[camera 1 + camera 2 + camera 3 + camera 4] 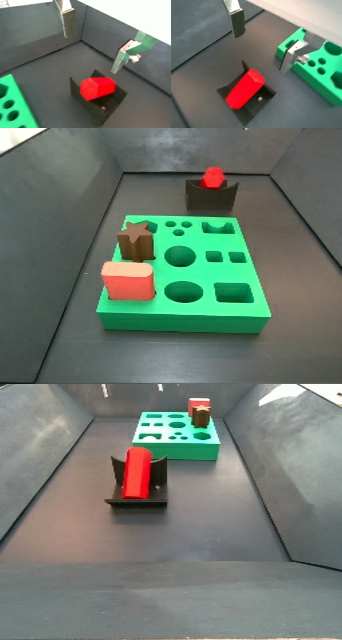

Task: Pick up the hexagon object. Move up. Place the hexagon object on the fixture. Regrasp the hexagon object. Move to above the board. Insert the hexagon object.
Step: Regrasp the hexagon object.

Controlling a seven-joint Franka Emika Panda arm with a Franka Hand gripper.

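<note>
The red hexagon object [97, 87] [244, 89] lies in the notch of the dark fixture [108, 108] [262, 103]. Both side views show it resting there [213, 176] [138, 472], on the fixture [211, 198] [134, 502], apart from the green board [201, 278] [174, 439]. My gripper [93, 42] [263, 42] hangs open above the hexagon object. Its two fingers [67, 22] [236, 22] are spread wide with nothing between them and touch nothing. An edge of the board shows in both wrist views [10, 102] [321, 70].
A salmon-pink block [128, 281] and a brown star piece [136, 241] stand in the board's left side. Dark walls enclose the floor on all sides. The fixture stands on the floor beyond the board's far edge.
</note>
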